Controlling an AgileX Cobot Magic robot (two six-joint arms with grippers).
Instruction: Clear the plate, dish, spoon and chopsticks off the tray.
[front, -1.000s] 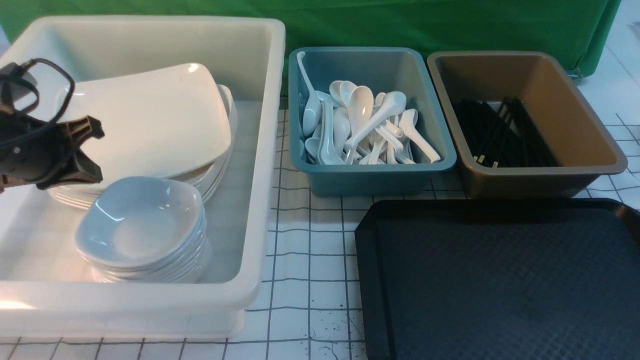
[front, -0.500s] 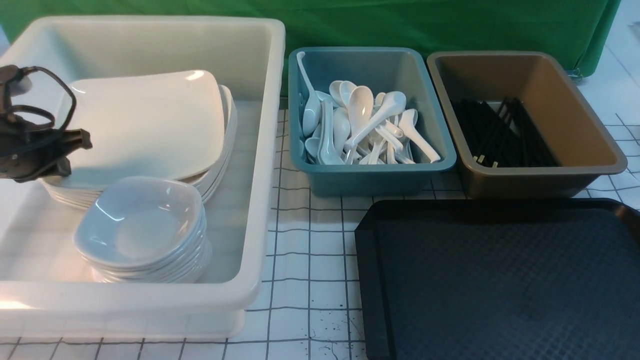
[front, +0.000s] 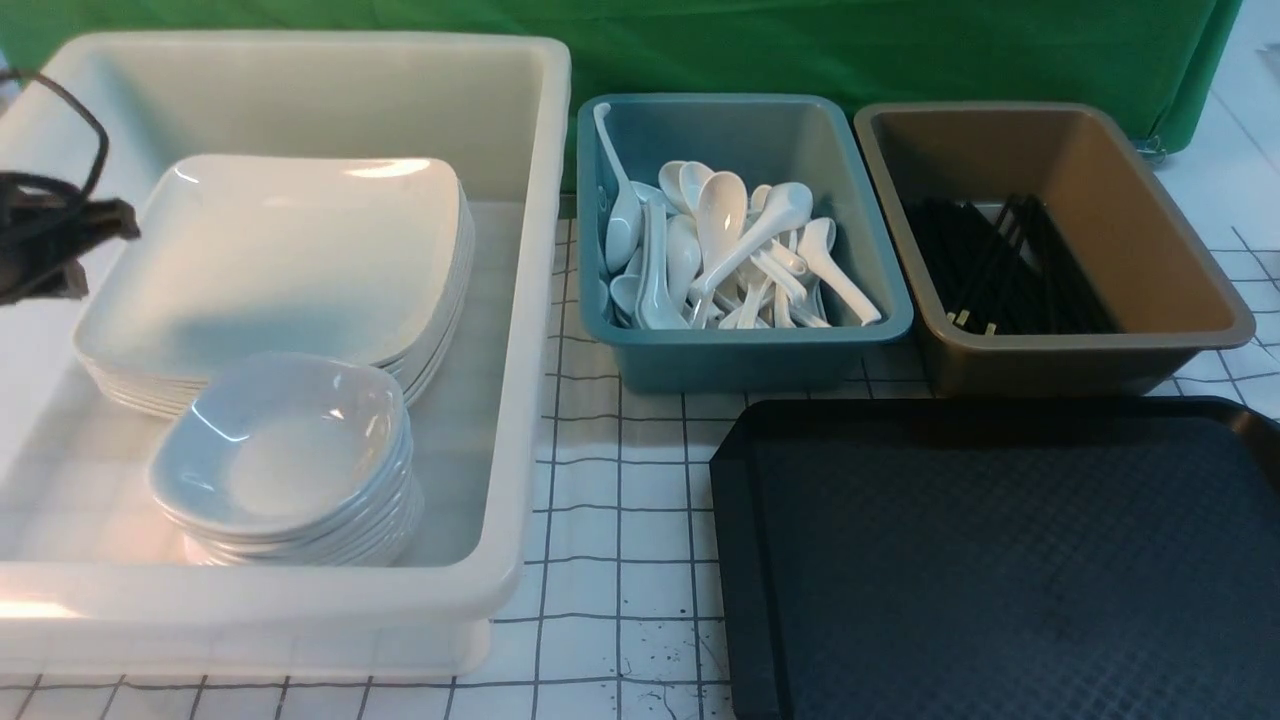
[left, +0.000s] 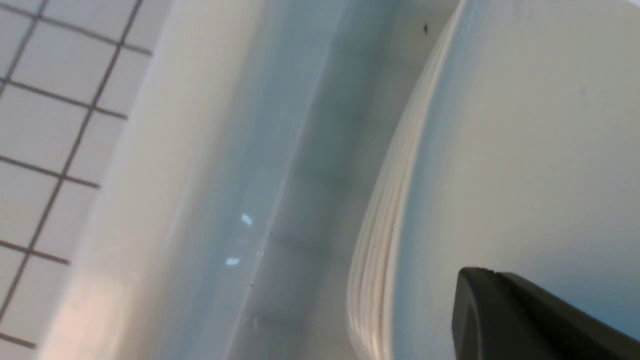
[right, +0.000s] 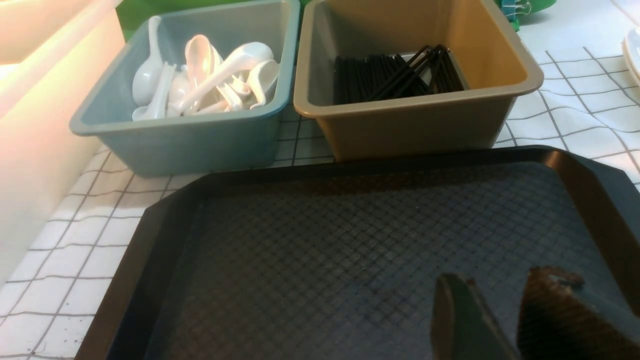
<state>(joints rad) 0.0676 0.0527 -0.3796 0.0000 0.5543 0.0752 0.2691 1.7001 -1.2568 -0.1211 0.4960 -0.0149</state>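
The black tray (front: 1000, 560) lies at the front right with nothing on its textured surface (right: 325, 240). The large white plate (front: 270, 260) lies flat on top of a stack of plates inside the white bin (front: 520, 330). My left gripper (front: 105, 235) is shut and empty at the bin's left wall, beside the plate's edge (left: 540, 125). In the left wrist view its dark tip (left: 472, 275) hangs over the plate. My right gripper (right: 500, 280) stands open above the tray, holding nothing. A stack of small dishes (front: 285, 450) sits in front of the plates.
A teal bin (front: 740, 350) behind the tray holds several white spoons (front: 720, 250). A brown bin (front: 1050, 350) to its right holds black chopsticks (front: 1000, 270). Gridded white tabletop (front: 620, 500) separates the white bin from the tray. Green cloth hangs behind.
The top plate has dropped from a tilt to lying flat on the stack. My left gripper has pulled away from it to the left. The right side has not changed.
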